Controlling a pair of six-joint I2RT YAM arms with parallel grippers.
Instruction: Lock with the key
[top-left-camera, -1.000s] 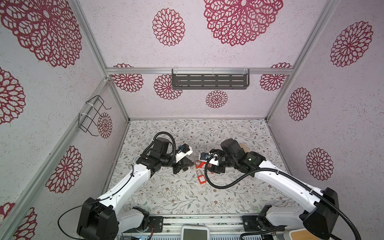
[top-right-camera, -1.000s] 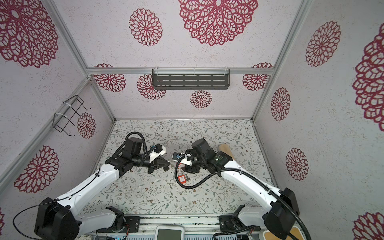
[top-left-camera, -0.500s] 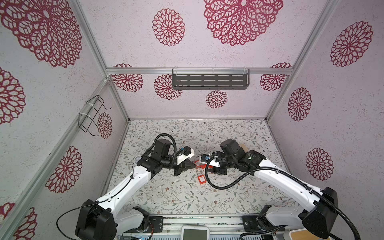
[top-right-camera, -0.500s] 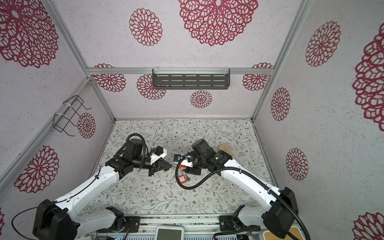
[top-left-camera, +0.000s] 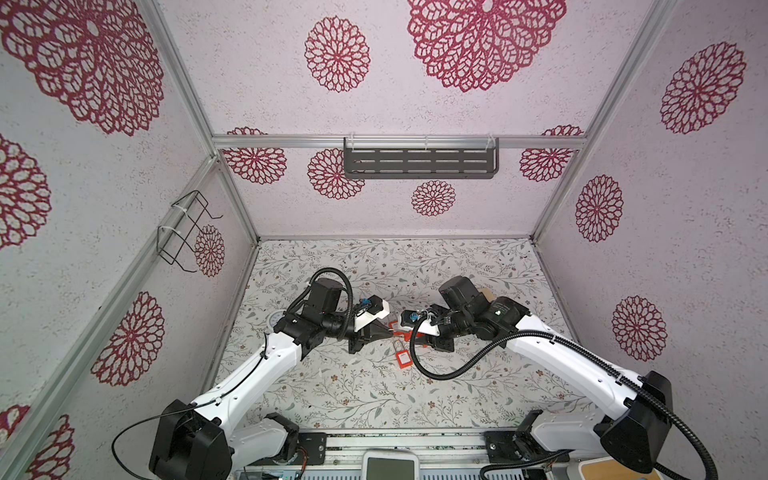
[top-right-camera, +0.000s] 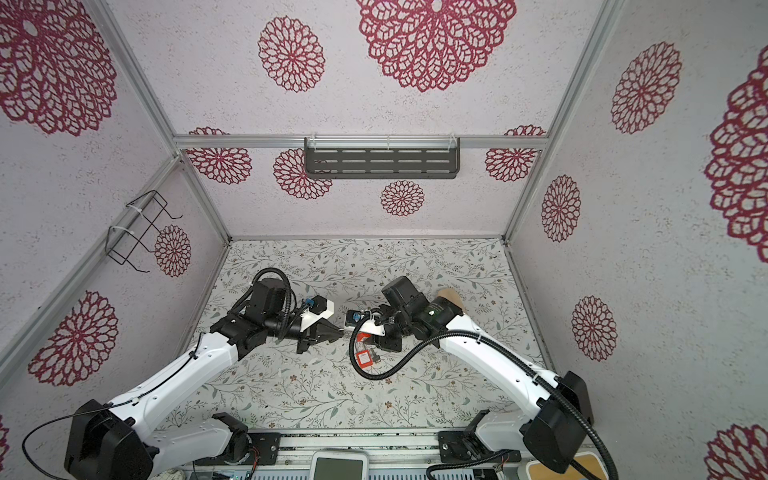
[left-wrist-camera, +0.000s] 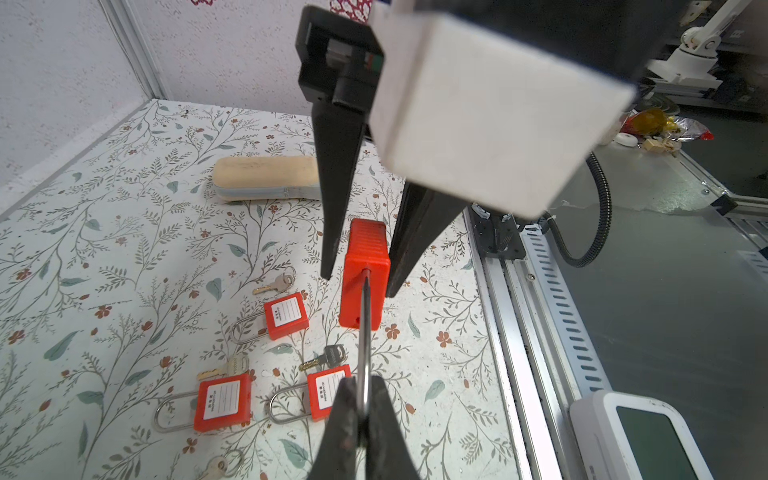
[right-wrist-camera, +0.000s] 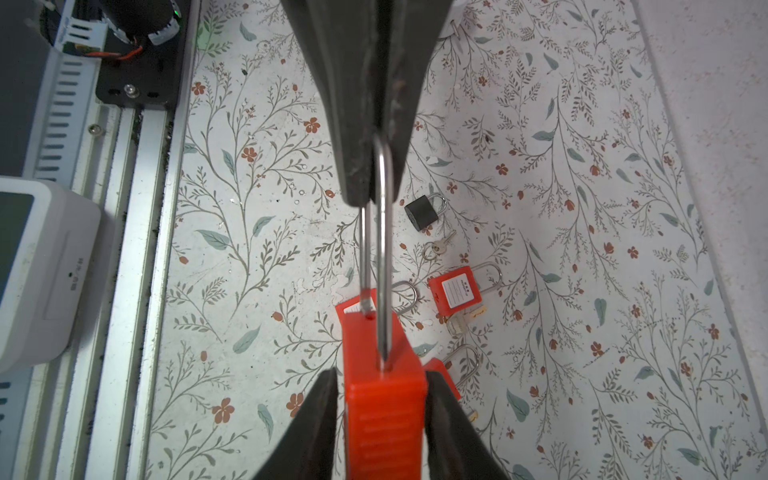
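Note:
A red padlock (left-wrist-camera: 365, 286) hangs in the air between the two arms at mid-table. My left gripper (left-wrist-camera: 362, 384) is shut on the top of its steel shackle (right-wrist-camera: 384, 249). The shackle's short leg ends just above the body. My right gripper (right-wrist-camera: 384, 374) has its fingers close against both flat sides of the padlock body (right-wrist-camera: 384, 415). In both top views the two grippers (top-left-camera: 390, 330) (top-right-camera: 360, 334) meet tip to tip. Several keys lie on the table below, among them a black-headed key (left-wrist-camera: 326, 357) and a silver key (left-wrist-camera: 276, 284). Neither gripper holds a key.
Three more red padlocks (left-wrist-camera: 286, 316) (left-wrist-camera: 222, 401) (left-wrist-camera: 328, 392) lie under the held one. A small black padlock (right-wrist-camera: 424, 212) lies farther left with a key (right-wrist-camera: 438, 245). A beige oblong block (left-wrist-camera: 266, 178) lies behind my right arm. A white device (left-wrist-camera: 648, 436) sits past the front rail.
My right gripper's fingers have drawn in from wide apart to close against the padlock body. My left gripper has kept its hold on the shackle and moved only slightly.

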